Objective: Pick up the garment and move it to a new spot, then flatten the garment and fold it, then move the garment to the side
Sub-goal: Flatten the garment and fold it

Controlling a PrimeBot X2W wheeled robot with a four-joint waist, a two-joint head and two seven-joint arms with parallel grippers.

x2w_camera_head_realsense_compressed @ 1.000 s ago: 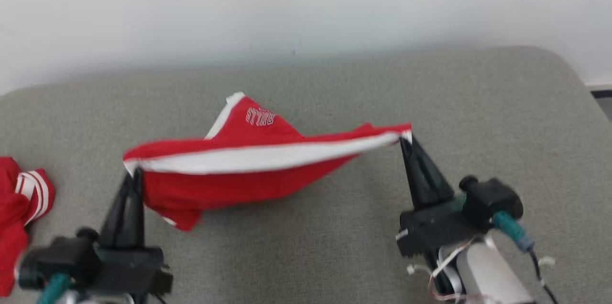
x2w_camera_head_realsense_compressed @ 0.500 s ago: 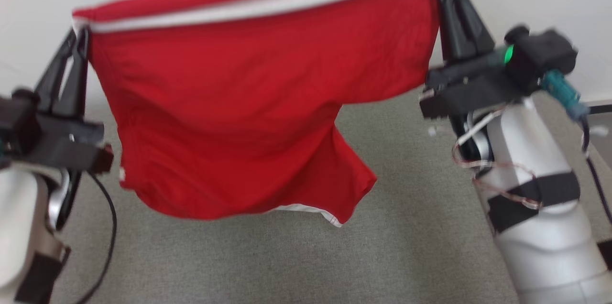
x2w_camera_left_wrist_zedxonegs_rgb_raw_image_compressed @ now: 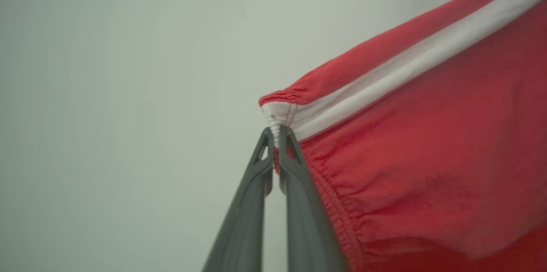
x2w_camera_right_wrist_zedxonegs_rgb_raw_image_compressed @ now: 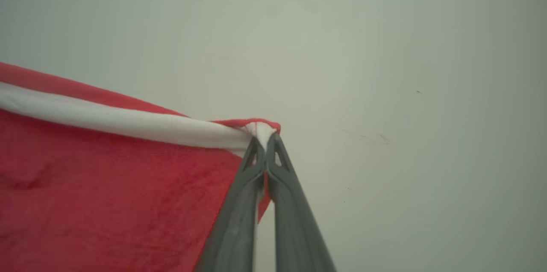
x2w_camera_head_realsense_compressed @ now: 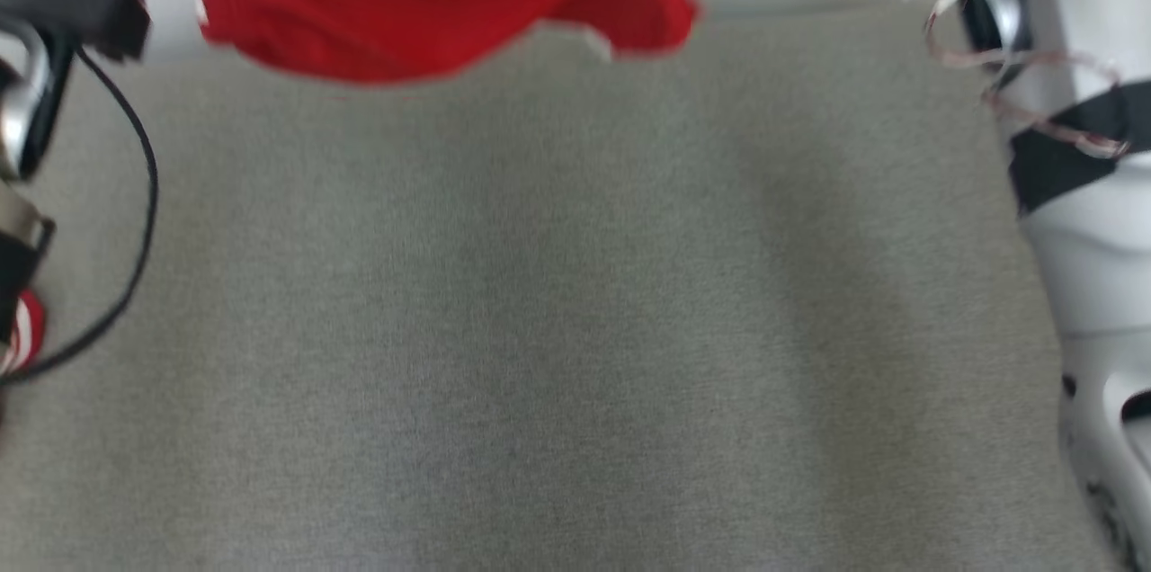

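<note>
Left to right. At the left edge of the head view, the left arm [x2w_camera_head_realsense_compressed: 27, 104] rises past a looping black cable [x2w_camera_head_realsense_compressed: 144, 194]. Below it, at the left edge of the grey padded surface [x2w_camera_head_realsense_compressed: 575, 329], lies a small red-and-white patch [x2w_camera_head_realsense_compressed: 22, 334], with too little in sight to identify.

In the left wrist view, the left gripper [x2w_camera_left_wrist_zedxonegs_rgb_raw_image_compressed: 276, 131] points up against a pale wall [x2w_camera_left_wrist_zedxonegs_rgb_raw_image_compressed: 107, 92]. Its jaws are pressed almost together, pinching the gathered white corner of the garment [x2w_camera_left_wrist_zedxonegs_rgb_raw_image_compressed: 427, 156]. From that corner a white band [x2w_camera_left_wrist_zedxonegs_rgb_raw_image_compressed: 384, 71] runs up and to the right under a red folded edge, and a stitched side seam drops beside the right-hand finger.

The garment is red. It hangs in the air as a sheet, stretched between the two grippers. In the head view only its lower part is seen, at the top of the picture: a blurred, curved hem over the far edge of the surface, with the near and middle parts of the surface below it.

In the right wrist view, the right gripper [x2w_camera_right_wrist_zedxonegs_rgb_raw_image_compressed: 265, 138] is closed tight on the opposite corner, where the band ends in a small white tuft above the fingertips. Red cloth falls away to the left of the fingers.

At the right edge of the head view stands the right forearm [x2w_camera_head_realsense_compressed: 1088, 221], white with a black band and draped with thin wires [x2w_camera_head_realsense_compressed: 1016, 77]
</note>
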